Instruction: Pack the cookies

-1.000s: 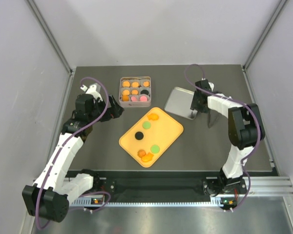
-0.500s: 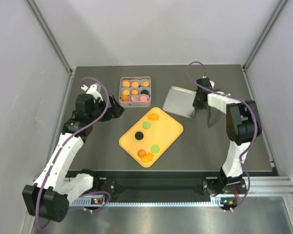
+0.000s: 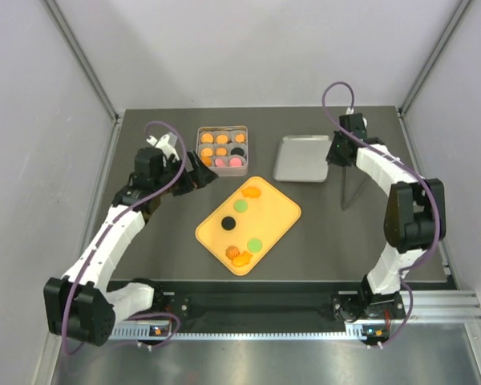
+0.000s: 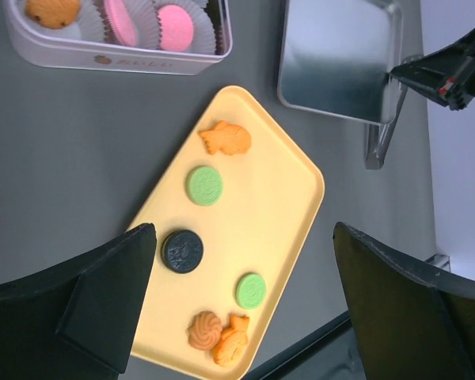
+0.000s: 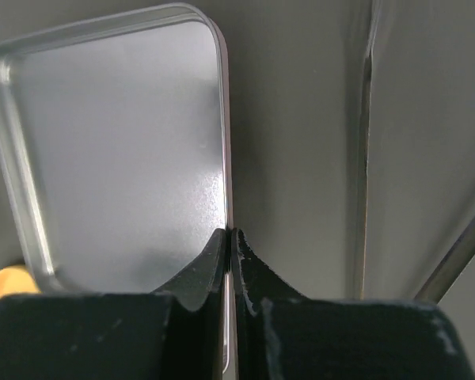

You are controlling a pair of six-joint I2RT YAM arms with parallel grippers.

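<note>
Your right gripper (image 5: 229,234) now pinches tight on the silver lid's (image 5: 119,150) rim; the lid is held higher and farther back than before; your left gripper (image 3: 199,172) has swung toward the tin (image 3: 222,128), jaws wide, empty; the cookies (image 3: 240,205) stay on the yellow tray (image 3: 279,210) and in the tin.

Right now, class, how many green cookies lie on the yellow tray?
2. One green cookie lies beside the orange fish cookie; the other green cookie sits by the orange pair. None hidden.
</note>
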